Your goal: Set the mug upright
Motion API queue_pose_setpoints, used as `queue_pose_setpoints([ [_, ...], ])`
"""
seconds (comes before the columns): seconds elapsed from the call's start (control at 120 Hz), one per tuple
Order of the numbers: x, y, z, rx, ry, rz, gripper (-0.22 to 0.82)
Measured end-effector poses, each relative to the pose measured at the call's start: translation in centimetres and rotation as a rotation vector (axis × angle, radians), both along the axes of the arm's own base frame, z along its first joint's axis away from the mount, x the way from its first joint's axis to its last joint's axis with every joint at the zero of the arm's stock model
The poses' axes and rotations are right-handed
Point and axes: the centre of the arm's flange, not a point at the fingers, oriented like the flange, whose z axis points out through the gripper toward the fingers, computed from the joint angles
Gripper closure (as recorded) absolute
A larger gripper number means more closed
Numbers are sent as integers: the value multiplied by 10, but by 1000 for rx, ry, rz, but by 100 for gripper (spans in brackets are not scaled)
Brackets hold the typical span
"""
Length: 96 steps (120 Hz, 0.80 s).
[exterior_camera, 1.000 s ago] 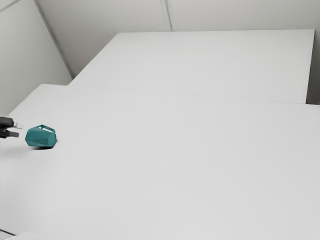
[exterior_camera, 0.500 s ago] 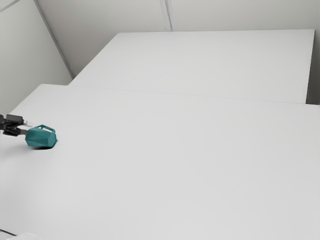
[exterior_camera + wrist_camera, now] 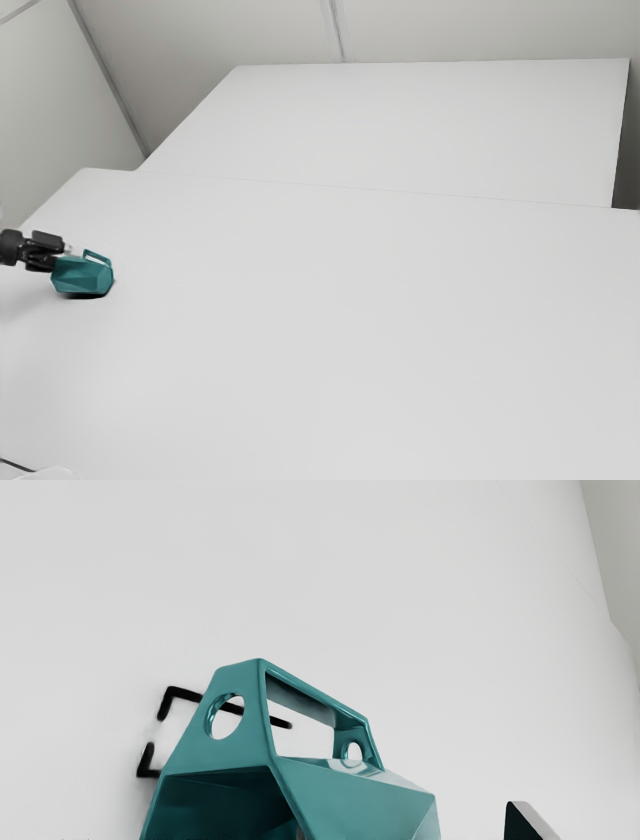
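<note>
At the exterior view's left, the gripper (image 3: 62, 254) is at the open-mouth end of the teal faceted mug (image 3: 86, 278). The mug lies on its side on the table (image 3: 330, 330), its handle on the upper side. In the wrist view, the gripper (image 3: 412, 827) stands open, one fingertip beside the mug (image 3: 350, 792) with a gap between them. A small sliver of what looks like the other finger shows at the dark mouth; most of it is hidden by the mug's wall.
A second white surface (image 3: 400, 130) adjoins the table at the back, with pale walls behind. A pale object (image 3: 52, 473) with a dark cable lies at the lower left corner of the exterior view.
My gripper has advanced toward the exterior view's right, from short of the mug to its mouth end, and its near finger has gone out of sight there. The mug has not visibly moved.
</note>
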Motion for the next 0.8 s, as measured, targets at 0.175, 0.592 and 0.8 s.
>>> queue_pose_setpoints([
  [0.175, -1, 0, 0, -7, 6, 5, 52],
  [0.592, 10, -22, 25, 4, -4, -31, 75],
  [0.8, 31, -63, 67, 81, 13, -137, 77],
])
